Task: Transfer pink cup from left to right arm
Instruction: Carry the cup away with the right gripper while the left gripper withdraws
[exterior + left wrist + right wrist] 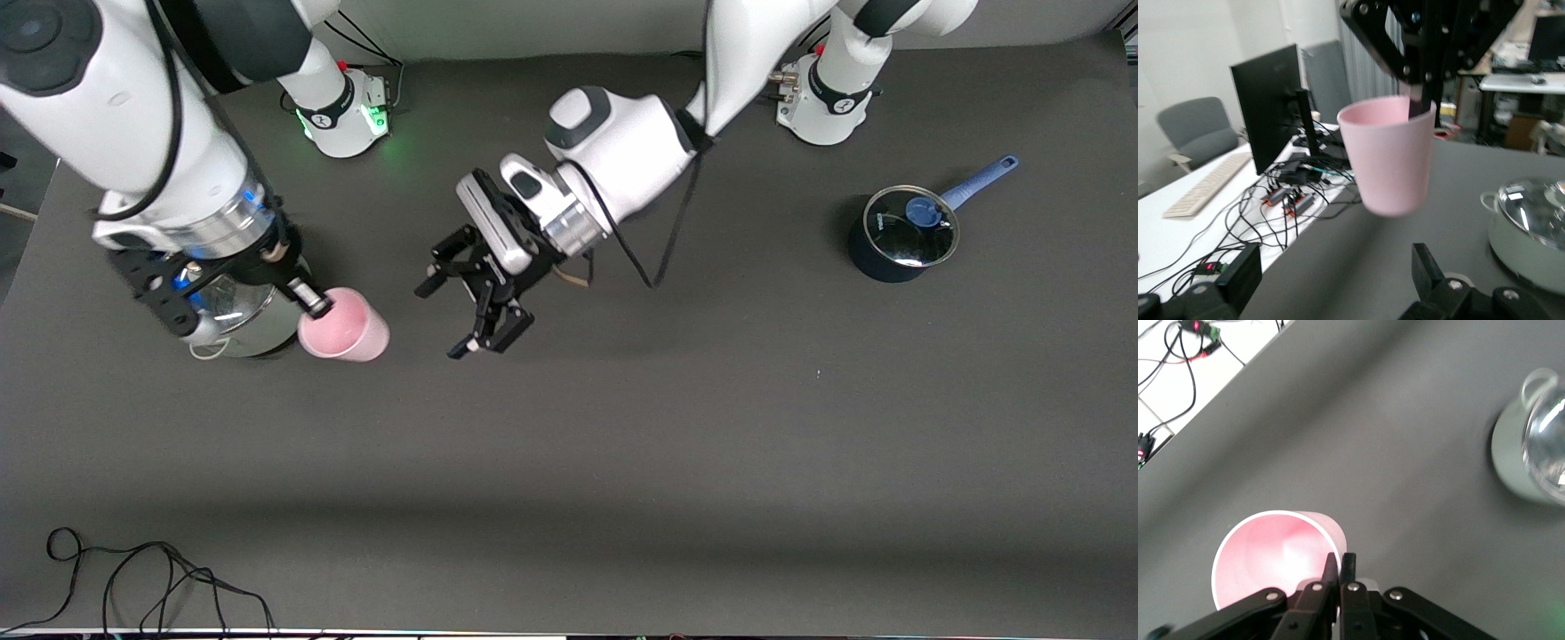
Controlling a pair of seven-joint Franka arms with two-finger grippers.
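Hidden: glass-lidded pale pot (240, 324) mostly covered by right arm.
Pink cup (345, 326): empty, aloft over the surface (622, 427), rim pinched by right pincer (318, 307).
Left pincer (476, 313): spread, empty, beside cup.
Blue saucepan (900, 236): lidded, contents unseen.

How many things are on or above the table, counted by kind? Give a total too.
Cups: 1, the pink cup, held up by its rim in the right pincer.
Pots with glass lids: 2, a blue pot and a pale pot.
Pincers: 2, the right one and the open, empty left pincer.
Total: 5.
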